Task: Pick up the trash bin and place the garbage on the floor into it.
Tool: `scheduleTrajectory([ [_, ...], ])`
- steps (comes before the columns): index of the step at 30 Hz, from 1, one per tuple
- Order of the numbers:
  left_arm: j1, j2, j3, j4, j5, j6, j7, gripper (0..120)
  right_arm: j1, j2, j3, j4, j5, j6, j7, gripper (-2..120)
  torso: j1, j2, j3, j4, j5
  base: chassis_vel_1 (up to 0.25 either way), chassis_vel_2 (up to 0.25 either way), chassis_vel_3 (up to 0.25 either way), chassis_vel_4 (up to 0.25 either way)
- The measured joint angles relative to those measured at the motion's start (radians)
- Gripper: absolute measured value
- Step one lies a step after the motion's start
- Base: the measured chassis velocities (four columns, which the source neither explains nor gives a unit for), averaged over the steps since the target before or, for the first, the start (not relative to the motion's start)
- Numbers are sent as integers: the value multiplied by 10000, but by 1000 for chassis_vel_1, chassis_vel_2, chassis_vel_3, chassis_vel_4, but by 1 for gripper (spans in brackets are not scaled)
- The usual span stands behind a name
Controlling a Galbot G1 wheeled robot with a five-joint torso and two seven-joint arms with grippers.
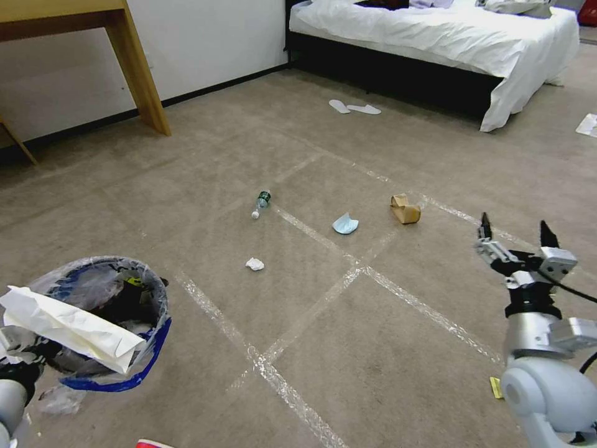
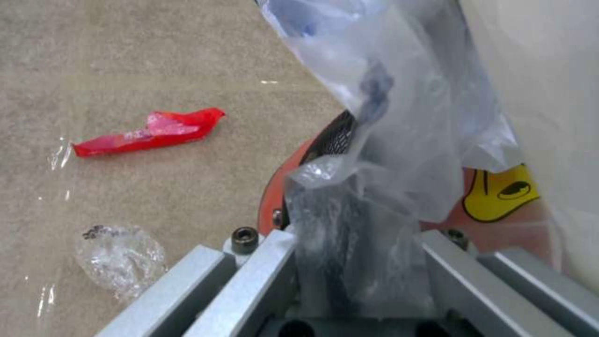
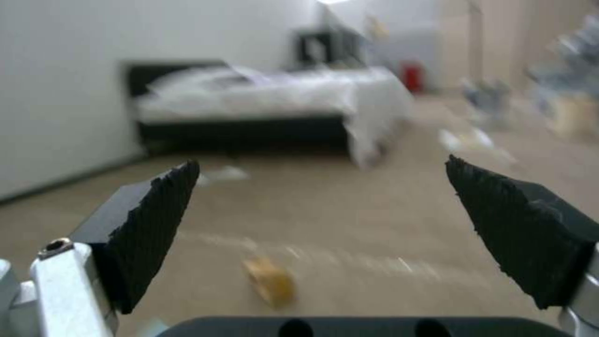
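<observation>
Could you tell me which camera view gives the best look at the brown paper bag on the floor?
The head view: the brown paper bag lies sharp and whole on the carpet beside a tape line. The right wrist view shows it blurred between the open fingers of the right gripper.

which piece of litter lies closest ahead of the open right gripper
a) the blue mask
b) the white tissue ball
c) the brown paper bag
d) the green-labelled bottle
c: in the head view the brown paper bag lies just ahead and left of the right gripper, whose jaws stand wide apart; the bag also lies on the carpet between the jaws in the right wrist view.
</observation>
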Motion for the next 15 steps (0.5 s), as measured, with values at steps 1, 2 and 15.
scheduleTrajectory([
  [1, 0, 0, 0, 0, 0, 0, 0, 0, 0, 0, 0, 0, 0, 0, 0, 100, 0, 0, 0, 0, 0, 0, 0, 0, 0],
  [2, -10, -3, 8, 17, 3, 0, 0, 0, -1, -1, 73, -2, 157, -179, 225, 100, 0, 0, 0, -1, 0, 0, 0, 0, 0],
  [15, -111, 9, 160, 319, 104, -58, 90, 0, 654, 25, 855, -4464, 3795, -2782, 3102, 100, 0, 0, 0, -1, 3, 0, 0, 0, 0],
])
